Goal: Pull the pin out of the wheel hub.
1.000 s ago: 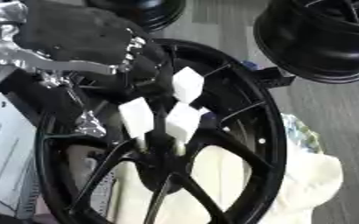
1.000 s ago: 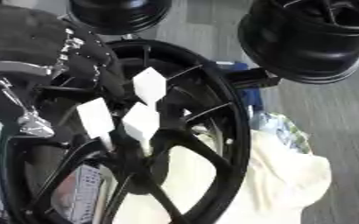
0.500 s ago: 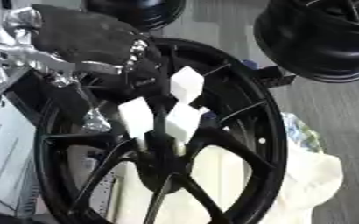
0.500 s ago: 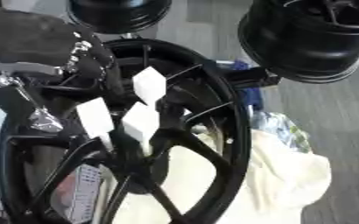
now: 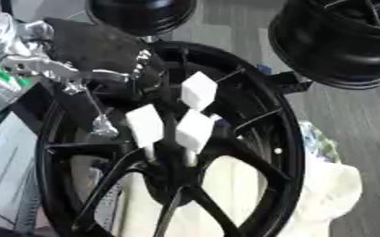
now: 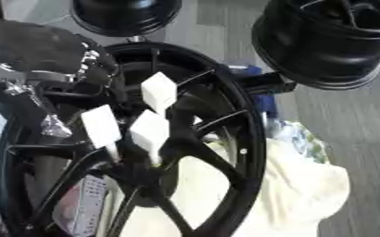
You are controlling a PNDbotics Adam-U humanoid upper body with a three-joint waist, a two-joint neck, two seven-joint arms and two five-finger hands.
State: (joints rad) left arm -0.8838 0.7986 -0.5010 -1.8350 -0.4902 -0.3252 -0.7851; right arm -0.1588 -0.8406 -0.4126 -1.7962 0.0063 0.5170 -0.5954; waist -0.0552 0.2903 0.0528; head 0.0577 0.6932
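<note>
Grey flooring is showing behind a black wheel hub [image 5: 250,139] whose three white-tagged pins [image 5: 195,132] are sitting at its centre. Left hand [image 5: 96,51] is hovering beside them, fingers curled on nothing; reaching from here, it is risking bumping neighbouring tags and pinching the wrong pin.

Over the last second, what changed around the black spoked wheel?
The left hand edged right and down over the black spoked wheel's rim, closer to the three white block-headed pins. It grips nothing yet. All three pins, the wheel and the cream cloth stayed put.
</note>
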